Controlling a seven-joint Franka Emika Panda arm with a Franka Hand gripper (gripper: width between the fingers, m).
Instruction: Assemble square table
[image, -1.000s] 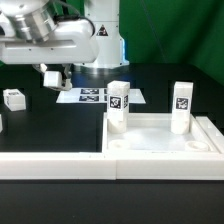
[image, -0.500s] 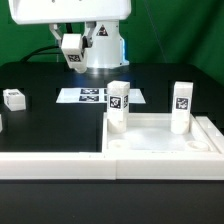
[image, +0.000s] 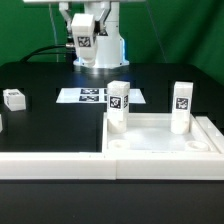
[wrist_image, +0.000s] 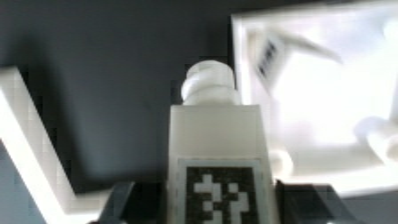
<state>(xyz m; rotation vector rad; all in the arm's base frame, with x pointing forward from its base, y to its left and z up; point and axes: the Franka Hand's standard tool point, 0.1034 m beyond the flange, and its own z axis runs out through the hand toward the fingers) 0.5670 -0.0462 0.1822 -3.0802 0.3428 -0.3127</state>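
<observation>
At the top of the exterior view, the claw (image: 82, 28) hangs high above the black surface (image: 50, 125), its upper body cut off by the frame edge. It is clenched on the held leg (image: 83, 42), a short white piece whose tag faces the camera. The fingers are hard to tell from the white arm base behind them. Toward the exterior view's right, near the camera, lies the square table top (image: 160, 128), rim up. The left standing leg (image: 118, 104) and the right standing leg (image: 181, 106) stand upright at its far corners. The rail (image: 50, 163) runs across the front, and where it ends and the top's near rim begins shows as a faint seam. The marker board (image: 92, 96) lies beyond, partly hidden by the left standing leg. The loose leg (image: 13, 98) lies well apart, at the exterior view's left.

In the wrist view, the held leg (wrist_image: 217, 130) fills the centre, its tag blurred. The claw (wrist_image: 214, 208) shows only as dark slivers on either side of it. The square table top (wrist_image: 329, 90) is washed out, its sockets barely legible. The rail (wrist_image: 36, 130) is cut off.
</observation>
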